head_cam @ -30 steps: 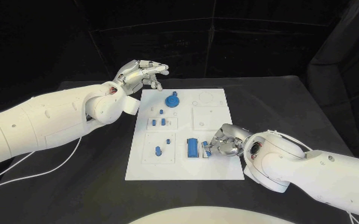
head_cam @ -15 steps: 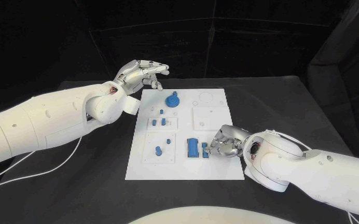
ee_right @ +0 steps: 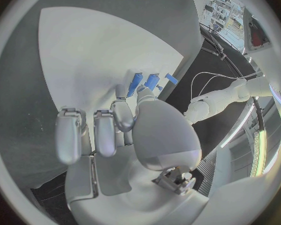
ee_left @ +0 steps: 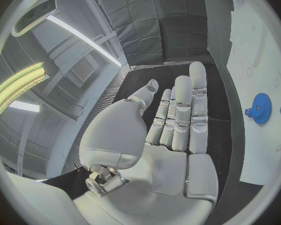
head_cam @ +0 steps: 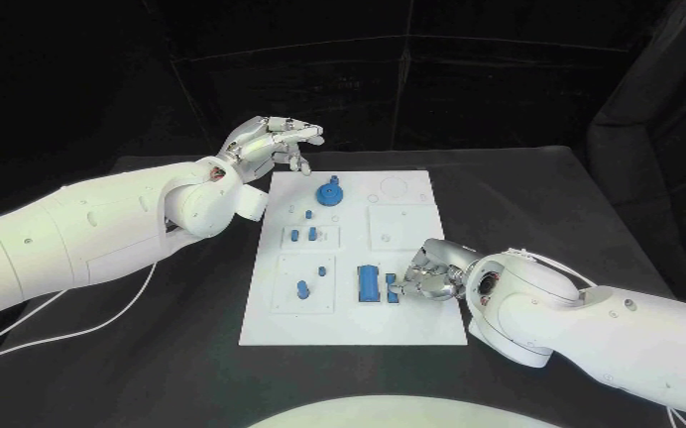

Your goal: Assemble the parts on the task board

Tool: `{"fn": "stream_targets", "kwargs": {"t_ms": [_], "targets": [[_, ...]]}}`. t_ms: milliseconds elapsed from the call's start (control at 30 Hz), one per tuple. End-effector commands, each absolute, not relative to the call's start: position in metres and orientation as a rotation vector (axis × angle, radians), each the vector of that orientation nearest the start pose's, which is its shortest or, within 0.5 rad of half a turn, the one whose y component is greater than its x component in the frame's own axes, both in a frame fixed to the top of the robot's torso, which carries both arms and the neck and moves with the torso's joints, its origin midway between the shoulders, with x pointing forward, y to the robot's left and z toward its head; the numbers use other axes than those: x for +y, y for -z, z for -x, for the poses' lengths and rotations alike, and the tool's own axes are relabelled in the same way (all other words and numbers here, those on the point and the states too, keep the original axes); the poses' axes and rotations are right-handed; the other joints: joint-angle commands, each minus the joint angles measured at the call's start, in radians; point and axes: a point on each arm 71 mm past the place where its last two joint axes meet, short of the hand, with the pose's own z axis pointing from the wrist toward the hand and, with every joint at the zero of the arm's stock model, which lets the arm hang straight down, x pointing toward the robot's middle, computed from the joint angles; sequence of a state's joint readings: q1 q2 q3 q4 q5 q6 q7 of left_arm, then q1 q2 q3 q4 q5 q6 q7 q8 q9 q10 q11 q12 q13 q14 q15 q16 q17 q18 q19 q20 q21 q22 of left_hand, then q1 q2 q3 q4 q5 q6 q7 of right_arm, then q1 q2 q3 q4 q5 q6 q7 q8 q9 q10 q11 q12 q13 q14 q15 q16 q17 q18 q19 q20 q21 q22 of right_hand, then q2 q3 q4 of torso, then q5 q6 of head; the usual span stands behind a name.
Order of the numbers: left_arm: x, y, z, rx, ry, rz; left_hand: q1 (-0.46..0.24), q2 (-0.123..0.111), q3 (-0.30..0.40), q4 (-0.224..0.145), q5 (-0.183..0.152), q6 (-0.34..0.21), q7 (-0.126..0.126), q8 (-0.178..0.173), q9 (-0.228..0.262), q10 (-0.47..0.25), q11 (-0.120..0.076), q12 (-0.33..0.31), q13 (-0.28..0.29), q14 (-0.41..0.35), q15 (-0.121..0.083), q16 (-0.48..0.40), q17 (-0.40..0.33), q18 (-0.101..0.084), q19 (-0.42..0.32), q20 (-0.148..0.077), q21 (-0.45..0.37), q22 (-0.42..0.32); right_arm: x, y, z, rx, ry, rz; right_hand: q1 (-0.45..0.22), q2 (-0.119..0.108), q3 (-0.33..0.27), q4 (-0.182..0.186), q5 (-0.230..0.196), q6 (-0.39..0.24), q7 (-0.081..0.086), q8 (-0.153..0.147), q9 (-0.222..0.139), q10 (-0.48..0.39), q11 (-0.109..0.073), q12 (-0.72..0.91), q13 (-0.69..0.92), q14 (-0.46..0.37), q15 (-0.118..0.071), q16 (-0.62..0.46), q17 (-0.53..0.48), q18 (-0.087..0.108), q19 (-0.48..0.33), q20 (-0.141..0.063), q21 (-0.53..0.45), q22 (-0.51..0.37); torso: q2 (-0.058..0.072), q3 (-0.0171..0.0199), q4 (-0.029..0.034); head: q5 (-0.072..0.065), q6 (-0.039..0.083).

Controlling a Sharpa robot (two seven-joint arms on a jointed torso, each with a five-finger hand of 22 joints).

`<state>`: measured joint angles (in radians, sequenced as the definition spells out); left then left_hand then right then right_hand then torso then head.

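The white task board [head_cam: 414, 319] lies in the middle of the table. On it are a blue gear [head_cam: 330, 193], small blue pegs [head_cam: 300, 234], a blue piece [head_cam: 303, 287] and a blue rectangular block [head_cam: 368, 282]. My right hand [head_cam: 429, 275] is low over the board's near right part. Its thumb and a finger pinch a small blue part [head_cam: 391, 291] right beside the block; the right wrist view shows that part [ee_right: 152, 80] at the fingertips [ee_right: 121, 94]. My left hand [head_cam: 272, 141] hovers beyond the board's far left corner with partly curled fingers [ee_left: 181, 115] and holds nothing. The gear [ee_left: 260, 107] lies just to the near right of its fingertips.
White square recesses [head_cam: 399, 224] and a ring outline [head_cam: 392, 187] mark the board's right half. Black table surface surrounds the board, with a white cable [head_cam: 86, 324] lying at the near left. A black curtain closes the back.
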<state>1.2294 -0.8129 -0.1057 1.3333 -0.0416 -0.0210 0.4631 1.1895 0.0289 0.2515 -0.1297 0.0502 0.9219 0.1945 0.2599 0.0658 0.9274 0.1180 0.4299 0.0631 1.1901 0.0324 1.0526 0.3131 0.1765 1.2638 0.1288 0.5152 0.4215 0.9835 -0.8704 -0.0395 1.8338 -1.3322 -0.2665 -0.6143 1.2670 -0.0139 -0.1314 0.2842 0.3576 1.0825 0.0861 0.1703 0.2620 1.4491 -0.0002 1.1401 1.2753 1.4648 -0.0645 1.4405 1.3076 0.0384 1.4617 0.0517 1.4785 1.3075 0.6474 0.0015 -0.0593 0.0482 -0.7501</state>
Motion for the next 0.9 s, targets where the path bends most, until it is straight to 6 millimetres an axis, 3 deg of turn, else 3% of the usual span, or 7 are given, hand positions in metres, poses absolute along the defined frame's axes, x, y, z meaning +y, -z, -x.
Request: {"fn": "stream_targets", "kwargs": {"t_ms": [33, 67, 100, 200, 900], "targets": [[0.237, 0.190, -0.513, 1.486, 1.687, 0.980, 0.003, 0.008, -0.008, 0.000, -0.001, 0.005, -0.003, -0.005, 0.000, 0.002, 0.002, -0.004, 0.001, -0.008, -0.001, 0.004, -0.001, 0.005, 0.006, -0.001, -0.005, -0.001, -0.152, 0.261, -0.377, 2.115, -0.548, -0.150, -0.013, -0.004, -0.013, 0.001, -0.026, 0.008, -0.001, -0.005, -0.002, -0.004, 0.006, -0.006, -0.001, 0.061, 0.004, -0.004, 0.023, -0.003, 0.011, 0.002, -0.006, 0.147, 0.001, 0.0007, -0.0009, 0.000, -0.002], [0.237, 0.190, -0.513, 1.486, 1.687, 0.980, 0.003, 0.008, -0.008, 0.000, -0.001, 0.005, -0.003, -0.005, 0.000, 0.002, 0.002, -0.004, 0.001, -0.008, -0.001, 0.004, -0.001, 0.005, 0.006, -0.001, -0.005, -0.001, -0.152, 0.261, -0.376, 2.115, -0.554, -0.148, -0.036, -0.001, -0.030, -0.001, -0.099, 0.008, -0.003, -0.004, -0.002, -0.003, 0.006, -0.005, 0.001, 0.061, 0.004, -0.004, 0.024, -0.002, 0.011, 0.001, -0.006, 0.148, 0.001, 0.0006, -0.0005, 0.000, -0.002], [0.237, 0.190, -0.513, 1.486, 1.686, 0.980, 0.003, 0.008, -0.008, 0.000, -0.001, 0.005, -0.003, -0.005, 0.000, 0.002, 0.002, -0.004, 0.001, -0.008, -0.001, 0.004, -0.001, 0.005, 0.006, -0.001, -0.005, -0.001, -0.153, 0.261, -0.376, 2.116, -0.558, -0.146, -0.040, 0.000, -0.033, -0.002, -0.110, 0.008, -0.003, -0.004, -0.002, -0.003, 0.006, -0.005, 0.001, 0.061, 0.004, -0.004, 0.024, -0.002, 0.011, 0.001, -0.006, 0.148, 0.001, 0.0006, -0.0004, 0.000, -0.002], [0.238, 0.190, -0.514, 1.485, 1.685, 0.981, 0.003, 0.008, -0.008, 0.000, -0.001, 0.005, -0.003, -0.005, 0.000, 0.002, 0.002, -0.004, 0.001, -0.008, -0.001, 0.004, -0.001, 0.005, 0.006, -0.001, -0.005, -0.001, -0.153, 0.261, -0.375, 2.125, -0.566, -0.134, -0.060, -0.008, -0.062, 0.004, -0.243, 0.008, -0.002, -0.003, -0.001, -0.002, 0.005, -0.002, 0.004, 0.062, 0.004, -0.003, 0.026, -0.003, 0.011, 0.001, -0.006, 0.148, 0.000, 0.0007, -0.0002, -0.001, -0.002], [0.237, 0.190, -0.514, 1.485, 1.688, 0.979, 0.003, 0.008, -0.008, 0.000, -0.001, 0.005, -0.003, -0.005, 0.000, 0.002, 0.002, -0.004, 0.001, -0.008, -0.001, 0.004, -0.001, 0.005, 0.006, -0.001, -0.005, -0.001, -0.157, 0.271, -0.386, 2.146, -0.494, -0.123, 0.057, 0.032, -0.062, -0.060, -0.213, 0.019, -0.005, 0.011, 0.003, -0.002, 0.002, -0.003, 0.006, 0.063, 0.002, -0.001, 0.032, -0.003, 0.013, 0.000, -0.005, 0.151, 0.001, -0.0001, 0.0018, 0.002, -0.007]]}}
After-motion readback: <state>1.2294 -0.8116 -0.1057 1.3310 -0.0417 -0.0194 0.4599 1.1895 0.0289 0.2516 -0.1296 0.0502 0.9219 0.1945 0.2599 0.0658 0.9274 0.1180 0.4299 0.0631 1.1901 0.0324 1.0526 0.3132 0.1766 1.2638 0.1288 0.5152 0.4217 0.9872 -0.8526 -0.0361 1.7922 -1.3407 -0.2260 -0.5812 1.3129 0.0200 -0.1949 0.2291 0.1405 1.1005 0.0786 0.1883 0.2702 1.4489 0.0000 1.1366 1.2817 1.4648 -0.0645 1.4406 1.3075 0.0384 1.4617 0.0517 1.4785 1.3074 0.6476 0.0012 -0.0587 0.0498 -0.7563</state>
